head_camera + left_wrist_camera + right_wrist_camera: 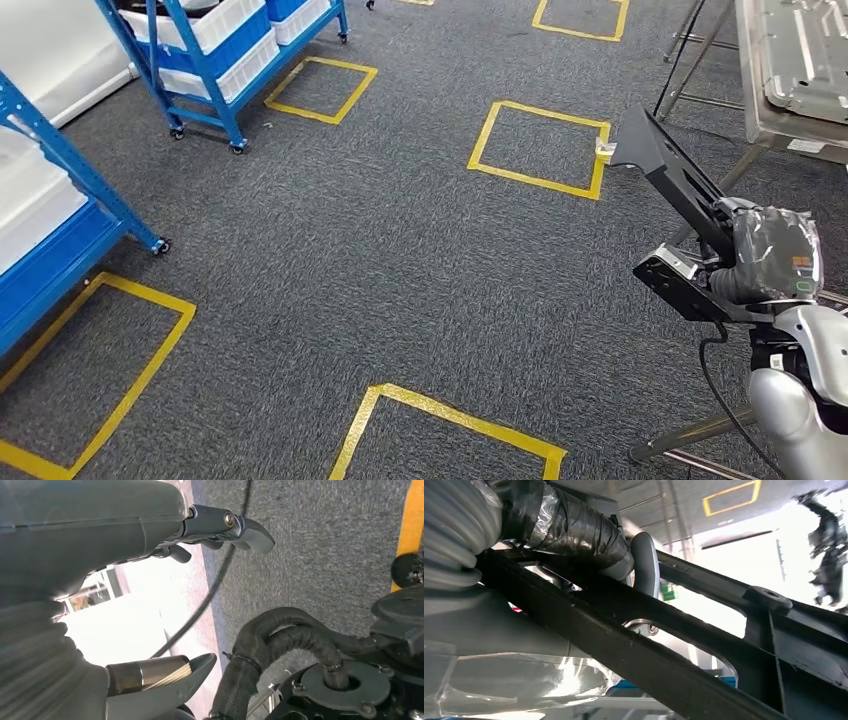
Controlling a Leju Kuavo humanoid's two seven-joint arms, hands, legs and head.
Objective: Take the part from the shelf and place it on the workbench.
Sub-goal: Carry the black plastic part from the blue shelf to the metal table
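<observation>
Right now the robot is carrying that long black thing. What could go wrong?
1. The black part sticks out far past the right hand, held near one end, so it might tip or slip.
2. Its far end points toward the workbench and its slanted metal legs, so it might bump them.
3. A thin black cable hangs by the right arm and could snag.

One black part (668, 170), two blue shelves (215, 60), five yellow floor squares (540, 148)
</observation>
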